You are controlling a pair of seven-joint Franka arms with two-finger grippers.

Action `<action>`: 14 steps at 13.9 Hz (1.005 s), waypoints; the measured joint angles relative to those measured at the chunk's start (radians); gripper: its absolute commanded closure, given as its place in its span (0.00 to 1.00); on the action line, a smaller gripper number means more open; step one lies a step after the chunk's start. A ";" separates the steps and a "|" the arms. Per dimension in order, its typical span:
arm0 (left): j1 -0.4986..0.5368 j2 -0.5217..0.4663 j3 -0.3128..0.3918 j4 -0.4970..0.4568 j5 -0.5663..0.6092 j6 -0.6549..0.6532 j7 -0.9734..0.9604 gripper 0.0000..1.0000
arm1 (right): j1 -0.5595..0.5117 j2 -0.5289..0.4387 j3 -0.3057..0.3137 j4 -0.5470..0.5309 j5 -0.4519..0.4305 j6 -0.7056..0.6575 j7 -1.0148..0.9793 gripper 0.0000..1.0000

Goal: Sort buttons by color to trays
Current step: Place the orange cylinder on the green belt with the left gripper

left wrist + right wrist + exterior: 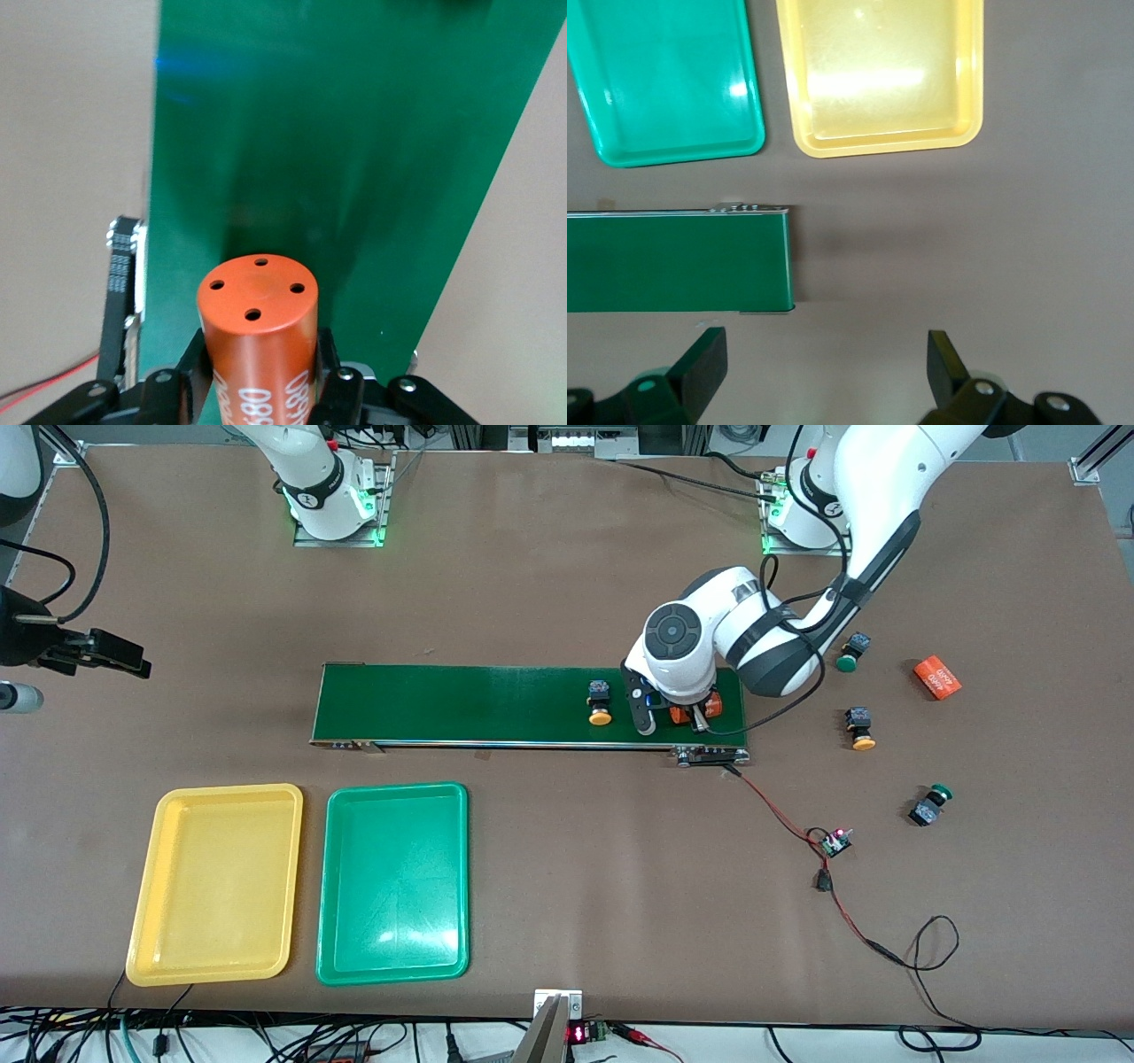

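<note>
Trays x2, yellow (215, 884) + green (392, 882), side by side nearest cam. Buttons x4: 1 yellow-cap (600, 701) on conveyor (461, 704), 2 green (851, 652) (929, 804) + 1 yellow (860, 728) on table toward left arm's end. 4680 cylinders x2: one loose (937, 677), one (258, 332) clamped in left gripper (673, 722) over belt. Right gripper (824, 372) wide apart, waiting.

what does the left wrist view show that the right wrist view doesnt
Only the left wrist view shows the left gripper shut on an orange cylinder, held over the belt, plus a red wire on the table beside the belt.

Only the right wrist view shows the green tray and the yellow tray, both empty, lying side by side, and the open right gripper over bare table near the belt's end, holding nothing.

Both show the green conveyor belt and the brown table.
</note>
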 measured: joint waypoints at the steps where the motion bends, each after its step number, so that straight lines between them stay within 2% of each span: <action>1: -0.008 0.006 0.000 0.000 0.009 0.000 0.000 0.00 | 0.000 0.001 0.000 0.001 0.008 0.002 0.000 0.00; 8: -0.004 -0.016 -0.019 0.026 0.006 -0.025 -0.014 0.00 | 0.003 0.016 0.001 0.008 0.015 0.025 0.000 0.00; 11: 0.054 -0.086 -0.076 0.051 -0.083 -0.100 -0.127 0.00 | 0.004 0.030 0.001 0.008 0.016 0.039 0.000 0.00; 14: 0.126 -0.151 -0.091 0.054 -0.109 -0.156 -0.322 0.00 | 0.011 0.038 0.005 0.008 0.056 0.047 0.000 0.00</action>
